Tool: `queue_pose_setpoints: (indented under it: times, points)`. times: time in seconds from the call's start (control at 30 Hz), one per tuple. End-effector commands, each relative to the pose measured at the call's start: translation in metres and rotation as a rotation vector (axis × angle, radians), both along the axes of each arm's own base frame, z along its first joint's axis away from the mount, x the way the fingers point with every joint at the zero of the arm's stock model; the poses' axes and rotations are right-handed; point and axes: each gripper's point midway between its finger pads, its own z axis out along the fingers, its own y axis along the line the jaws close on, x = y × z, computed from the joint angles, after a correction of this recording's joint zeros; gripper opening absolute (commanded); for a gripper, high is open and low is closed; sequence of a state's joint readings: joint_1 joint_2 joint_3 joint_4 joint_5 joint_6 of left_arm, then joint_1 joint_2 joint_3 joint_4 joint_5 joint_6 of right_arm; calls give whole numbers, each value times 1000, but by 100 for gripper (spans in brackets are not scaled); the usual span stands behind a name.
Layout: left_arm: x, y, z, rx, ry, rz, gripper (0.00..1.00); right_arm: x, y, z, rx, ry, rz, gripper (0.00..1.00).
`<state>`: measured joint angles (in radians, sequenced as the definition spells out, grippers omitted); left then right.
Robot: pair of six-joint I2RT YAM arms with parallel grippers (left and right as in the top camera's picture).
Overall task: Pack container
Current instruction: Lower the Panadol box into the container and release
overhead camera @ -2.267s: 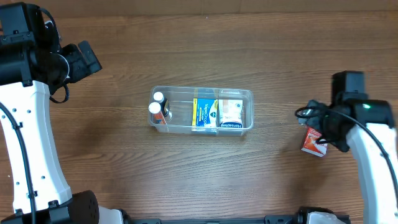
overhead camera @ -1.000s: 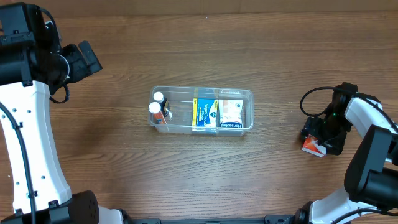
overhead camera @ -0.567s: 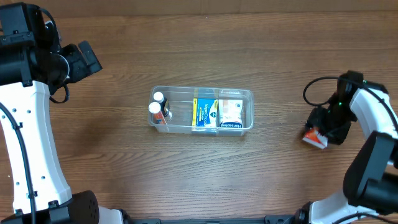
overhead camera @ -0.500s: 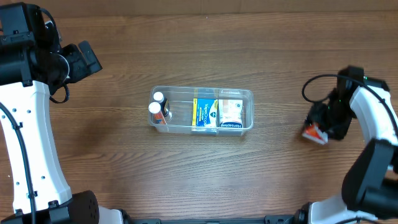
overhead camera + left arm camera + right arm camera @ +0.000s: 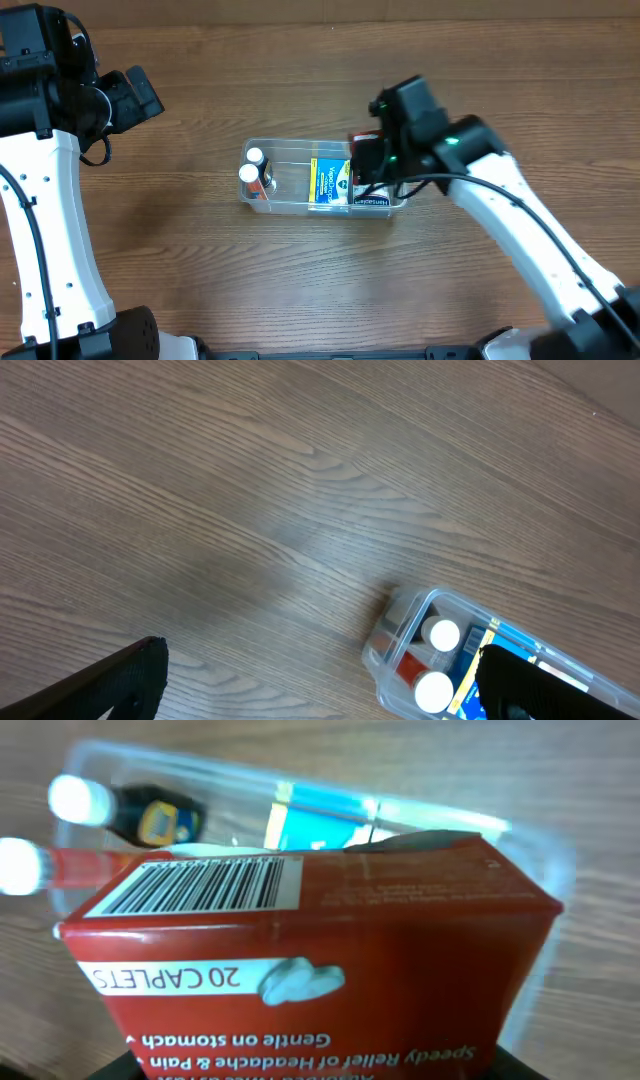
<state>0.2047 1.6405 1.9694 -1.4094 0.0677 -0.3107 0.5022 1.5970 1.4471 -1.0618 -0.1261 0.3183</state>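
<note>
The container (image 5: 290,146), a clear shallow tub, lies at the table's middle. It also shows in the left wrist view (image 5: 398,622) and the right wrist view (image 5: 545,855). My right gripper (image 5: 370,162) hovers over its right end, shut on a red caplet box (image 5: 320,940) whose red edge (image 5: 361,137) peeks out in the overhead view. Inside the tub lie two white-capped bottles (image 5: 251,165), a blue box (image 5: 329,181) and a white box (image 5: 375,199), partly hidden by the gripper. My left gripper (image 5: 315,695) is open, high above the table left of the tub, holding nothing.
Bare brown wood surrounds the tub on all sides. The left arm's white link (image 5: 45,220) runs along the table's left edge, and the right arm (image 5: 520,230) stretches in from the lower right.
The right gripper closed on the red box at the table's far right and carried it left, over the container's right end. The left arm has not moved.
</note>
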Motion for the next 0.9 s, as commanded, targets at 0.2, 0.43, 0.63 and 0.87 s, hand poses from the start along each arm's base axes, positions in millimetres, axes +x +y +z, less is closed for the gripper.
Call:
queue_pose_setpoints:
  times: [0.2,0.43,0.63,0.87]
  points:
    - [1,2,-4,6,13,-13,100,8,0,-75,-130,174,-59,61]
    - [0,2,-4,6,13,-13,100,14,-9,-78,-173,156,-132,61]
    - [0,2,-4,6,13,-13,100,12,-10,-80,-175,168,-139,71]
    - [0,2,-4,6,13,-13,100,12,-10,-80,-176,167,-139,76]
